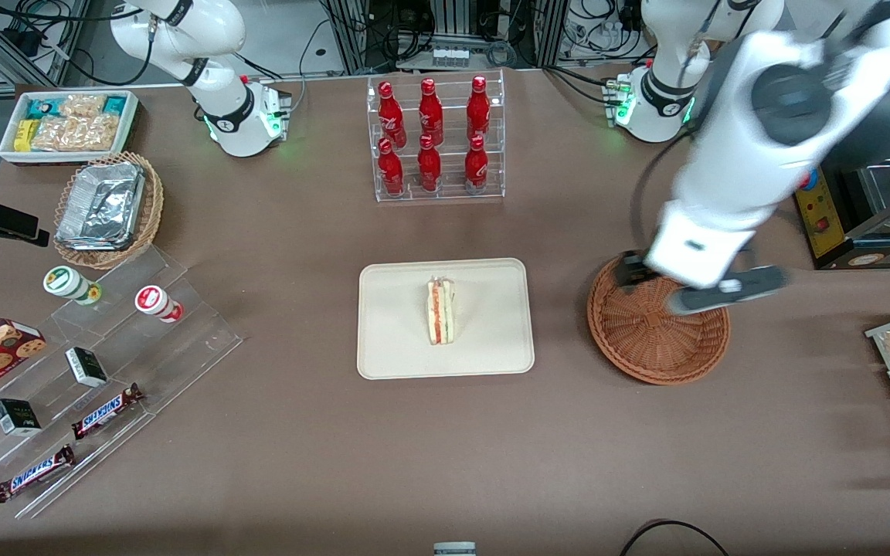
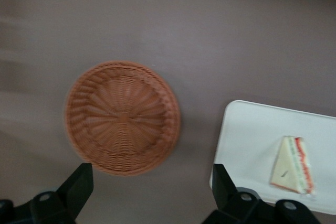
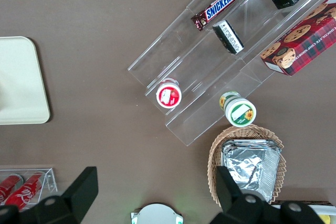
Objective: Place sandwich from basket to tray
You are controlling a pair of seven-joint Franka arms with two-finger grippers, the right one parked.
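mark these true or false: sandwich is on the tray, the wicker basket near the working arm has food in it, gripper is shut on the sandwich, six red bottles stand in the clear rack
1. The sandwich lies on the tray. True.
2. The basket holds food. False: it is empty.
3. The gripper is shut on the sandwich. False: it is open, holds nothing and hangs above the basket.
4. Six red bottles stand in the clear rack. True.

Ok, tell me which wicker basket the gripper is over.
The reddish-brown round basket, empty, beside the tray holding the sandwich. The open gripper hangs above it. The tan basket holds a foil container.
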